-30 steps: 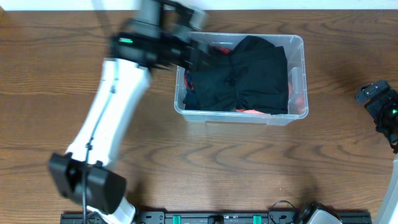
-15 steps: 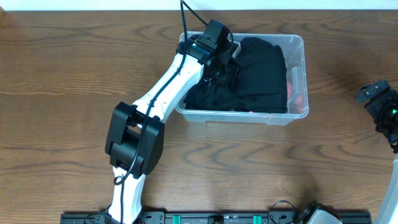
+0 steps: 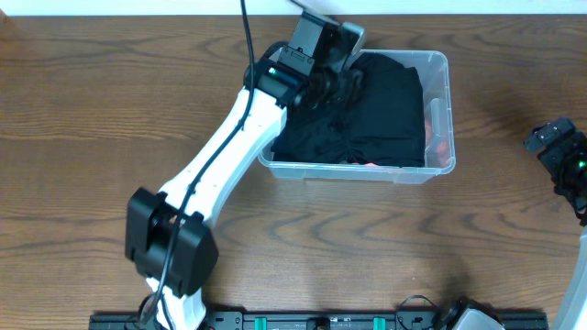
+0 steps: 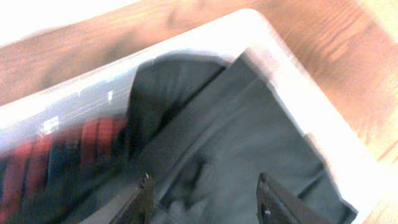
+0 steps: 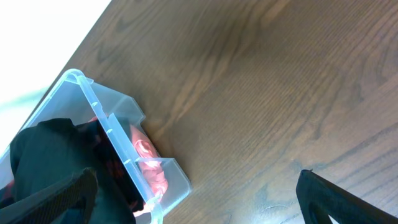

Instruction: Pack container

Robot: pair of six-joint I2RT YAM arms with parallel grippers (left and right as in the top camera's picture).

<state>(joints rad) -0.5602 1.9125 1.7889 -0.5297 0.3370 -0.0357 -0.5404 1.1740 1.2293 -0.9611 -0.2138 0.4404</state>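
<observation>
The clear plastic container (image 3: 438, 115) stands on the wooden table, right of centre. A black garment (image 3: 381, 110) fills most of it, with red cloth (image 3: 442, 145) at its right end. My left gripper (image 3: 347, 57) hovers over the container. Its fingers (image 4: 202, 194) are open and empty above the black garment (image 4: 249, 155), with red plaid cloth (image 4: 68, 149) to the left. My right gripper (image 3: 561, 151) rests at the table's right edge, open and empty (image 5: 196, 199), with the container's corner (image 5: 118, 134) in its view.
The wooden table (image 3: 92, 110) surrounds the container. A dark rail (image 3: 321, 321) runs along the front edge. The left arm (image 3: 215, 170) stretches diagonally from the front left to the container.
My left gripper has swung from the container's left side to above the black garment. The right arm has not moved.
</observation>
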